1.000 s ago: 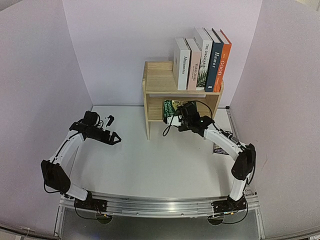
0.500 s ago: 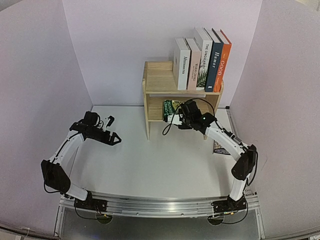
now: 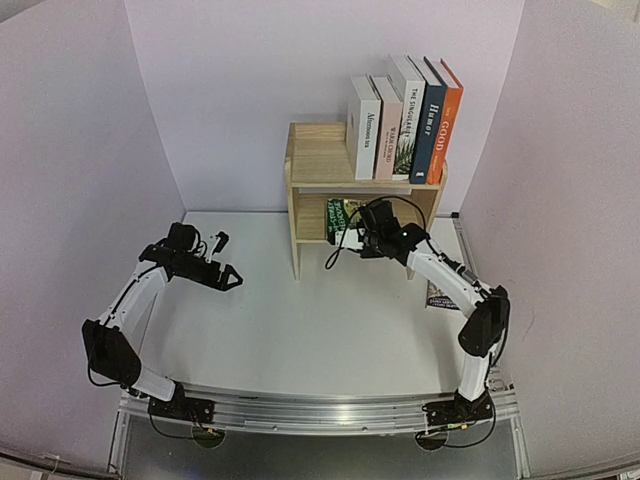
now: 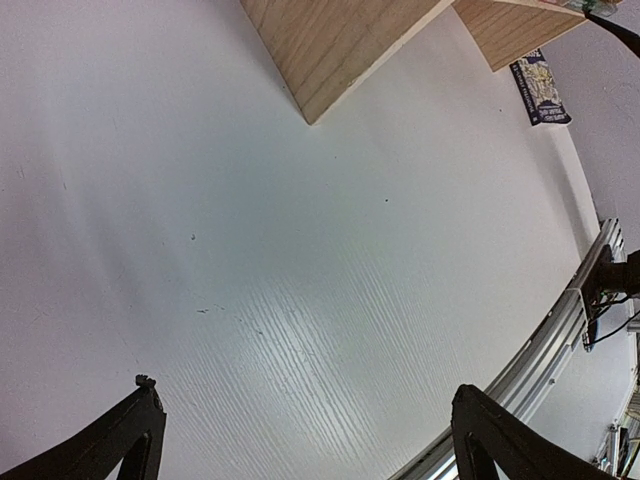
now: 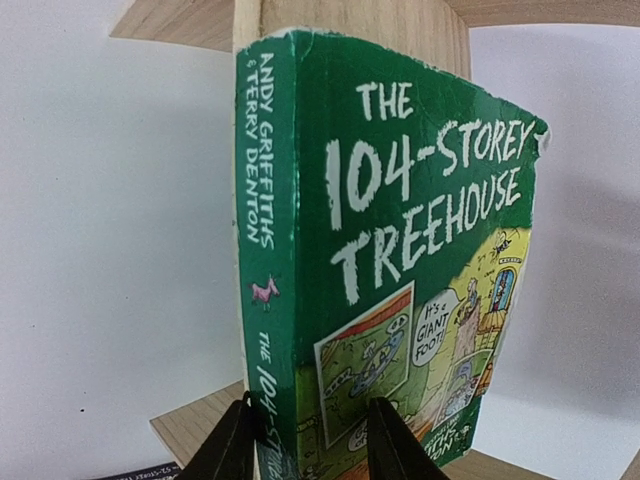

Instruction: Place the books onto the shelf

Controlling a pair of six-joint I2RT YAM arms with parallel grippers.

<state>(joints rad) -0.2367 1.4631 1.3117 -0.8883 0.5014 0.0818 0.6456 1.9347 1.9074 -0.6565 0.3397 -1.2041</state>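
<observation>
Top: right gripper (image 3: pixel 352 232) reaches into shelf (image 3: pixel 318 160) lower tier with green paperback (image 3: pixel 338 215); five books (image 3: pixel 405 115) stand above | Left wrist: left gripper (image 4: pixel 300 440) spread wide, idle over table (image 4: pixel 300 250) | Right wrist: jaws pinch the paperback's foot, likely to keep it upright.

- Left arm (image 3: pixel 135 295): elbow bent, forearm angled forward and inward, wrist level.
- Left gripper (image 3: pixel 232 279): jaws spread wide, holding nothing.
- Right arm (image 3: pixel 450 282): stretched forward and to the left, wrist low.
- Right gripper (image 3: pixel 350 238): fingers (image 5: pixel 232 448) part-way apart, flanking a green paperback (image 5: pixel 400 200); whether they clamp it cannot be told.
</observation>
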